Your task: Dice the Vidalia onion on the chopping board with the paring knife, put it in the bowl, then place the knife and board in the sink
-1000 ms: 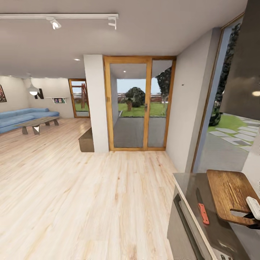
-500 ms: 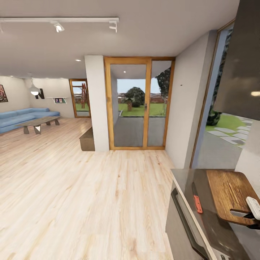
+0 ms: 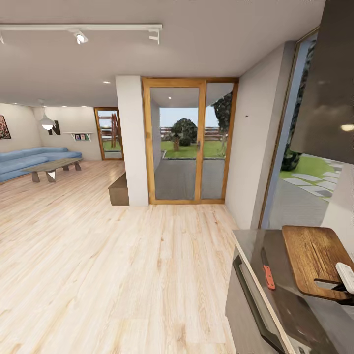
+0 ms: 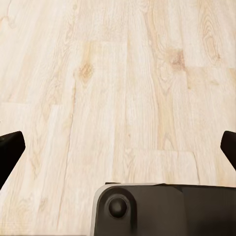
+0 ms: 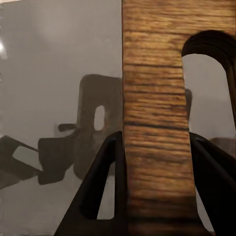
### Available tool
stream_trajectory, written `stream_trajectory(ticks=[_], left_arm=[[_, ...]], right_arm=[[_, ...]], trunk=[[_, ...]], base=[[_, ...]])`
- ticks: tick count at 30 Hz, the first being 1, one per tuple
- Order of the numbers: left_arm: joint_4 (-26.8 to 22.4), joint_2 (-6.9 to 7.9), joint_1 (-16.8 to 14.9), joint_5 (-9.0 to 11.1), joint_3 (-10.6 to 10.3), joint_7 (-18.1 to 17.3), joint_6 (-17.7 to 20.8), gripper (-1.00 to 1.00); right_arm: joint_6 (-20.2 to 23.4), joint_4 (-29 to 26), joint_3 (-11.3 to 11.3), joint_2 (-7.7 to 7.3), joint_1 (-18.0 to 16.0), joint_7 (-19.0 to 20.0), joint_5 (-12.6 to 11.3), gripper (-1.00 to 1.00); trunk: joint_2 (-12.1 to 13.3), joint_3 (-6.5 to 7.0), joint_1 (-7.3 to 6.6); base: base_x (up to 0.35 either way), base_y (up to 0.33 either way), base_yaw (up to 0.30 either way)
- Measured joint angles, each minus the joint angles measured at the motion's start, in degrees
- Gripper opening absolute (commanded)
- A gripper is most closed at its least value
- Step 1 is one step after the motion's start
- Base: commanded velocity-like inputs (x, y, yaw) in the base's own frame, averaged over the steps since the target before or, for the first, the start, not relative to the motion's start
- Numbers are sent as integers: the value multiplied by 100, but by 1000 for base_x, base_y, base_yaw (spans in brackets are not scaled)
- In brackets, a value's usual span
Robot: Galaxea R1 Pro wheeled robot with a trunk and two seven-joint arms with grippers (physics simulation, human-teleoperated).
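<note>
Chopping board (image 3: pixel 314 260) was at the far right of your head view, over the countertop (image 3: pixel 287 305), gripped by your right gripper (image 3: pixel 344 290) at its near edge beside the handle cutout. In the right wrist view the board (image 5: pixel 155 123) ran straight between the two dark fingers (image 5: pixel 101 191), one outside its edge and one through the handle cutout, so that hand was clamped on the board. Grey glossy worktop (image 5: pixel 54 73) showed behind it with the gripper's reflection in it.

Left to right in the head view: blue sofa (image 3: pixel 29 160) and a low wooden coffee table (image 3: pixel 51 167) at the far left, a white pendant lamp (image 3: pixel 46 125) above them. Light wood floor (image 3: pixel 113 265) across the middle. White pillar (image 3: pixel 132 140), then the wood-framed glass door (image 3: pixel 189 142) with garden beyond. Paring knife (image 3: pixel 267 270) lay flat on the countertop, orange-red handle toward you, blade pointing away, just left of the board and apart from it. Glossy black upper cabinet (image 3: pixel 332 83) at the top right.

Left gripper (image 4: pixel 118 147) hung over bare floor (image 4: pixel 123 73); its fingertips (image 4: pixel 10 147) sat at opposite edges of the left wrist view, spread wide, holding nothing.
</note>
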Motion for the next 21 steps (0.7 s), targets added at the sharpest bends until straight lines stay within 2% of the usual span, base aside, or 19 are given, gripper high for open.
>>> stream_trajectory(ticks=[9, 21], left_arm=[[-3, 0, 0, -5, -4, 0, 0, 100], [-3, 0, 0, -4, -3, 0, 0, 100]], right_arm=[[1, -22, -6, -6, 0, 0, 6, -100], [1, -30, -7, -9, 1, -2, 6, -100]], trunk=[[0, 0, 0], [0, 0, -1]], base=[[-180, 0, 0], [-17, -8, 0]])
